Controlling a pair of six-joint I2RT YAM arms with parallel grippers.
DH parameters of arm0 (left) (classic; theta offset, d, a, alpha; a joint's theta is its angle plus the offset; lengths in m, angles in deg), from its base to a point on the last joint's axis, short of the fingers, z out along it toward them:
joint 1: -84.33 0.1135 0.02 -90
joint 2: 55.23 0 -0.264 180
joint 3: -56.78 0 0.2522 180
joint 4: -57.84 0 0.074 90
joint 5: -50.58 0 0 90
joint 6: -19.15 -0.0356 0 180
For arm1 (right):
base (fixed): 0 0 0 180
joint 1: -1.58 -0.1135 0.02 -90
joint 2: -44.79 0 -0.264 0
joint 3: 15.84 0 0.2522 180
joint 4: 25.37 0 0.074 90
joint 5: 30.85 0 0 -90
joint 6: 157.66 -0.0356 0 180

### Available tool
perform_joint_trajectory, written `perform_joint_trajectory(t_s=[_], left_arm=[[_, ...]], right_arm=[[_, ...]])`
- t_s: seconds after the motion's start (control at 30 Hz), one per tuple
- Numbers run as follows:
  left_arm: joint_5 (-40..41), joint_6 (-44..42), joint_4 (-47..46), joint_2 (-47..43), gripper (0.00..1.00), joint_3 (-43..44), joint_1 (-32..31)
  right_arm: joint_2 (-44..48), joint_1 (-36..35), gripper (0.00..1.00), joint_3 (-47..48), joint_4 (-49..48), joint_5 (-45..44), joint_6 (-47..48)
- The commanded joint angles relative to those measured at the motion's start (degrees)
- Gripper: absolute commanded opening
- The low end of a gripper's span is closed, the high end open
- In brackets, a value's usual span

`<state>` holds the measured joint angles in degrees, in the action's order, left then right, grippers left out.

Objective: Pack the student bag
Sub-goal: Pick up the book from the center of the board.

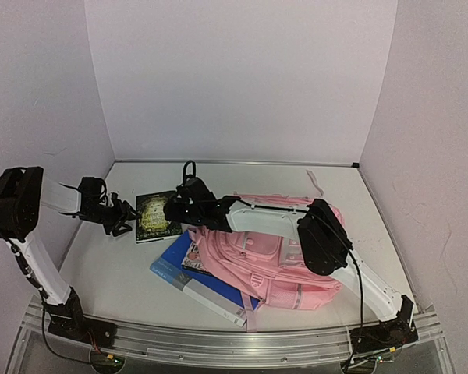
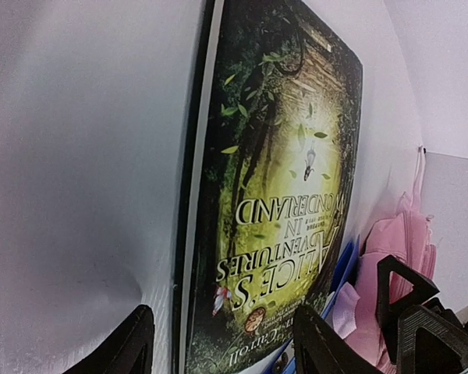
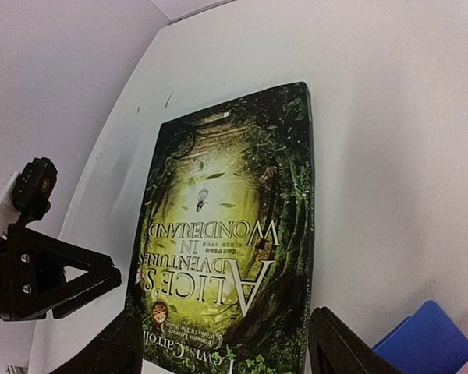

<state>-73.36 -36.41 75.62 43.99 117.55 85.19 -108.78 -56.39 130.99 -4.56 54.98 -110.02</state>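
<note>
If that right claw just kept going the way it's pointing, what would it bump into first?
Most likely the Alice in Wonderland book, lying flat on the table right ahead of the right gripper; exact depth is unclear.

Soft, even light from above, faint shadows. Wrist views bow at edges; the left one renders the white tabletop [image 2: 78, 156] grey, blurred.
</note>
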Motion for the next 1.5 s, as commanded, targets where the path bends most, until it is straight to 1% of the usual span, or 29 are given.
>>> perform_joint_trajectory(t_s=[0.0,0.13,0.37,0.57,0.67,0.73,0.93,1.07,1.2,1.27,1.33,1.47], left_arm=[[-3.8,-1.2,-2.1,3.8,0.61,3.6,0.2],[-5.1,-1.2,-2.7,6.0,0.58,4.4,0.0],[-5.6,-1.1,-3.0,8.0,0.55,5.5,-1.1],[-6.9,0.7,-6.3,8.7,0.53,5.8,-3.8],[-7.5,1.6,-7.4,8.2,0.51,5.8,-4.8],[-8.5,2.4,-8.4,7.7,0.48,5.8,-5.4],[-11.0,6.4,-13.7,2.5,0.44,3.7,-6.7],[-12.6,9.5,-18.0,-1.5,0.42,1.9,-7.5],[-12.4,10.6,-19.0,-4.5,0.42,1.5,-8.2],[-11.1,10.3,-18.7,-5.6,0.42,1.3,-8.3],[-10.1,9.6,-17.6,-5.9,0.42,1.3,-8.3],[-10.2,9.7,-17.4,-3.4,0.41,1.0,-8.3]], right_arm=[[-6.0,0.2,0.70,2.2,7.3,-0.2,-2.5],[-8.7,0.3,0.69,5.9,8.9,1.7,-3.4],[-11.0,0.5,0.69,7.3,11.1,0.9,-4.5],[-13.8,0.9,0.69,9.5,11.0,8.4,-5.2],[-13.4,0.9,0.68,9.3,10.2,10.1,-5.2],[-13.2,0.9,0.68,9.1,9.1,12.2,-5.2],[-12.8,1.0,0.68,6.7,3.3,19.6,-6.8],[-12.0,1.1,0.67,5.3,2.0,20.9,-7.3],[-11.0,1.1,0.66,3.9,1.1,20.9,-7.5],[-10.6,1.1,0.66,3.2,0.9,20.8,-7.5],[-10.1,1.2,0.66,2.5,0.6,20.7,-7.5],[-9.4,1.2,0.65,1.2,-0.1,20.9,-7.6]])
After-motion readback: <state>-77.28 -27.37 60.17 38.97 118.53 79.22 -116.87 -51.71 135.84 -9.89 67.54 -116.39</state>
